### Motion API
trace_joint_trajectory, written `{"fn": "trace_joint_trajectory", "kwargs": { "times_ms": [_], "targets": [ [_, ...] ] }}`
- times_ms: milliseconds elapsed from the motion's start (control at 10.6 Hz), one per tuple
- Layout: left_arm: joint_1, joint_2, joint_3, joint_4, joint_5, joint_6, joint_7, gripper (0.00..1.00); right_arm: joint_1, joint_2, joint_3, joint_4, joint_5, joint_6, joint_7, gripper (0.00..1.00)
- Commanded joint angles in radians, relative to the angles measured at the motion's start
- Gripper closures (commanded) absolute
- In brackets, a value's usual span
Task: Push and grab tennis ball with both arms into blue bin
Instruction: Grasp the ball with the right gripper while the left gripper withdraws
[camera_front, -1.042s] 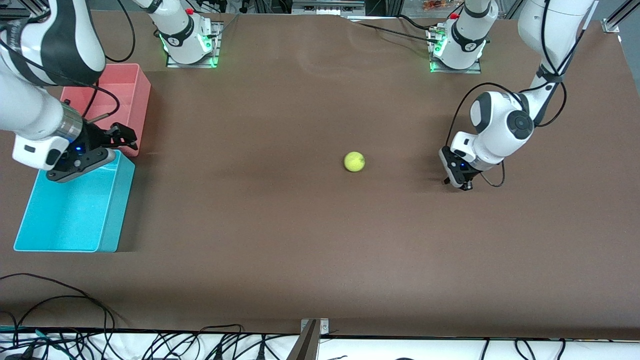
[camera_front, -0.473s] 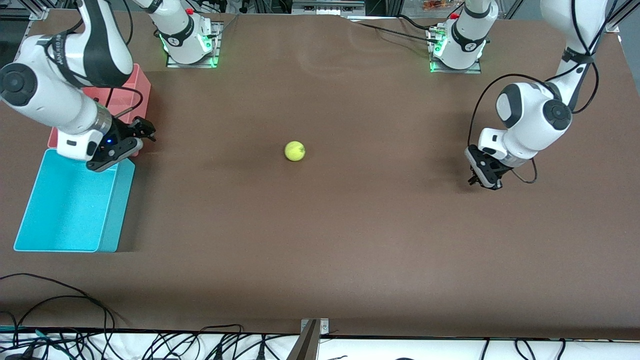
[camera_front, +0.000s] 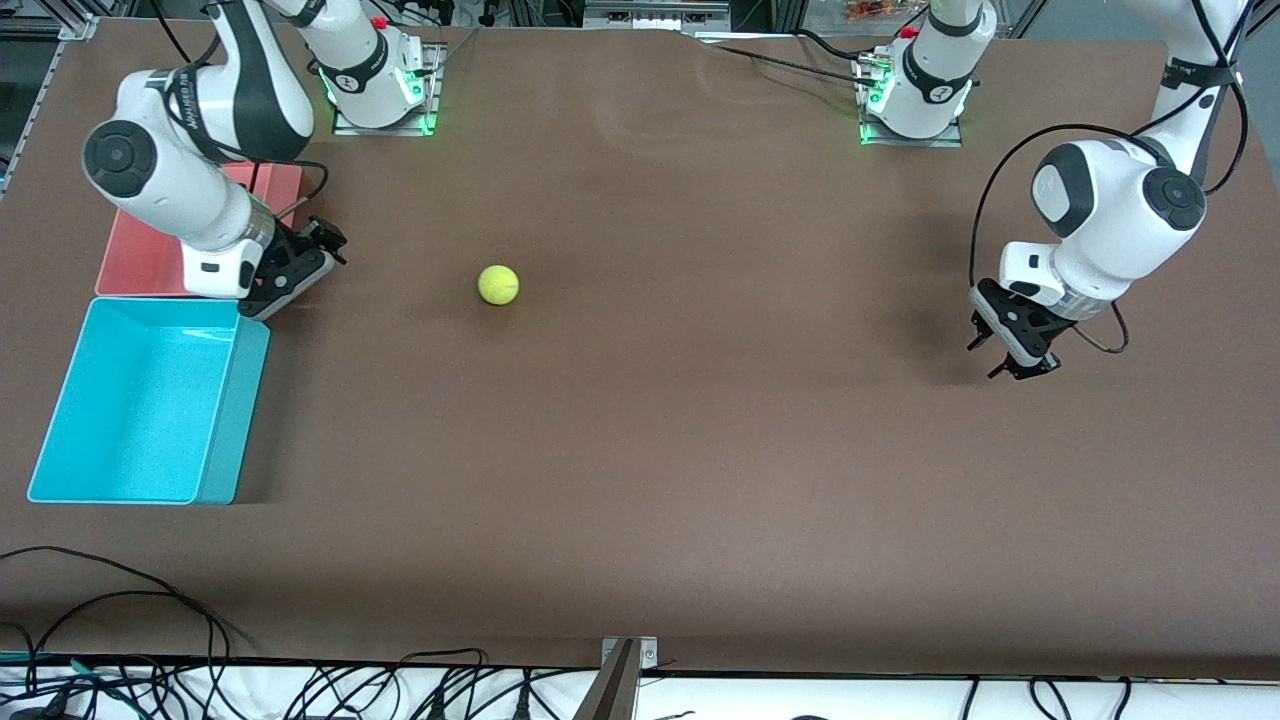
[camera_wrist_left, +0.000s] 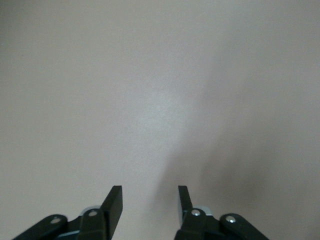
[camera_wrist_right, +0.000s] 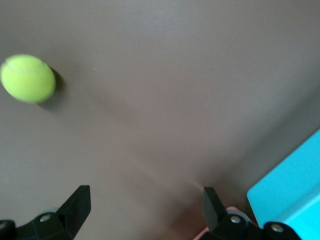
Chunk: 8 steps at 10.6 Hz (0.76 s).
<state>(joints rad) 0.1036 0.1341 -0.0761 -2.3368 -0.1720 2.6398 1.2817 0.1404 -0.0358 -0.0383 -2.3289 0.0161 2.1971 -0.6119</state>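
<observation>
The tennis ball (camera_front: 498, 284) lies on the brown table, between the two arms and closer to the right arm's end. It also shows in the right wrist view (camera_wrist_right: 27, 78), blurred. The blue bin (camera_front: 236, 410) stands at the right arm's end, nearer the front camera than the ball, and its corner shows in the right wrist view (camera_wrist_right: 292, 187). My right gripper (camera_front: 333, 240) is open and empty, raised beside the pink bin, with its jaws wide apart (camera_wrist_right: 145, 201) and facing the ball. My left gripper (camera_front: 990, 357) is open and empty (camera_wrist_left: 148, 196), raised over bare table at the left arm's end.
A pink-red bin (camera_front: 140, 262) stands just farther from the front camera than the blue bin, partly hidden by the right arm. The two arm bases (camera_front: 375, 80) (camera_front: 915, 85) stand along the back edge. Cables hang along the front edge.
The ball has rolled across the table toward the right arm's end. My right gripper has moved from over the blue bin to beside the pink bin. My left gripper has drawn back toward its own end.
</observation>
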Motion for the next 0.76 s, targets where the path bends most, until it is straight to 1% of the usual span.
{"fn": "trace_joint_trajectory", "kwargs": {
  "times_ms": [0, 189, 284, 473, 663],
  "targets": [
    [-0.001, -0.053, 0.033, -0.016, 0.028, -0.02, -0.008, 0.0, 0.064, -0.016, -0.002, -0.145, 0.042, 0.214, -0.028, 0.0],
    [-0.001, -0.073, 0.038, -0.018, 0.026, -0.02, -0.015, 0.0, 0.096, -0.003, 0.001, -0.196, 0.079, 0.285, -0.028, 0.0],
    [-0.001, -0.076, 0.039, -0.019, 0.026, -0.021, -0.016, 0.0, 0.1, 0.0, 0.004, -0.214, 0.081, 0.291, -0.028, 0.0],
    [-0.001, -0.132, 0.041, -0.03, 0.026, -0.024, -0.016, 0.0, 0.107, 0.019, 0.005, -0.263, 0.081, 0.311, -0.028, 0.0],
    [-0.002, -0.149, 0.042, -0.029, 0.026, -0.024, -0.015, 0.0, 0.099, 0.033, 0.0, -0.299, 0.082, 0.338, -0.052, 0.0]
  ]
}}
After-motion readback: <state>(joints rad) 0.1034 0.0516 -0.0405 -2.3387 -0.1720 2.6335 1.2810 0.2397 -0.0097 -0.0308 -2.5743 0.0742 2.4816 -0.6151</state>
